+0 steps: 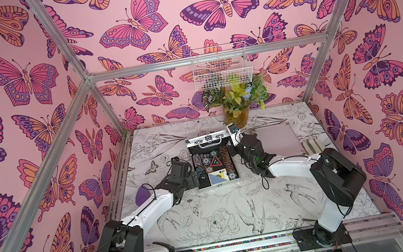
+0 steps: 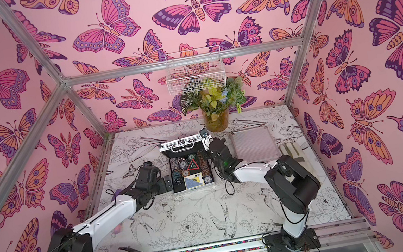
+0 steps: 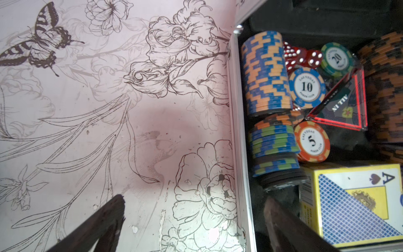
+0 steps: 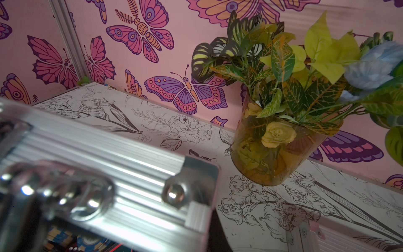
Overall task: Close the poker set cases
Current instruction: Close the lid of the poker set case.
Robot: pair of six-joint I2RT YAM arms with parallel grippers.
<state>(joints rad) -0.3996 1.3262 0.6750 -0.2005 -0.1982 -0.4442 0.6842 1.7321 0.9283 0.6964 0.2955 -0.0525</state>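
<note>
Pink butterfly walls [image 1: 23, 78] shut the cell in on three sides, with aluminium frame posts [image 1: 322, 63] at the back corners. Below them, the white flower-printed surface [image 1: 208, 213] lies bare across its whole front half, from the arm bases up to the cases.

At back right the closed case [image 1: 277, 138] lies flat with its ribbed side up, apart from the right wall. A pale glove [image 2: 291, 149] lies just beside its near right corner. At centre back sits the open case [image 1: 219, 185]. Its lid [image 1: 206, 139] stands up from the far edge, handle edge uppermost. A purple object lies between this case and the left wall. A vase [image 1: 237, 119] of leaves stands just behind the lid's right corner, leaving little room there.

The right hand [image 1: 234, 140] is at that corner, between the two cases, and is pinched narrow. Whether it grips the lid cannot be told.

The left hand [image 3: 192, 227] is spread wide astride the open case's left rim. One finger [image 3: 98, 224] is over bare surface, the other [image 3: 283, 229] over the black lining. Chips [image 3: 266, 74] and a card box [image 3: 357, 205] fill the tray.
</note>
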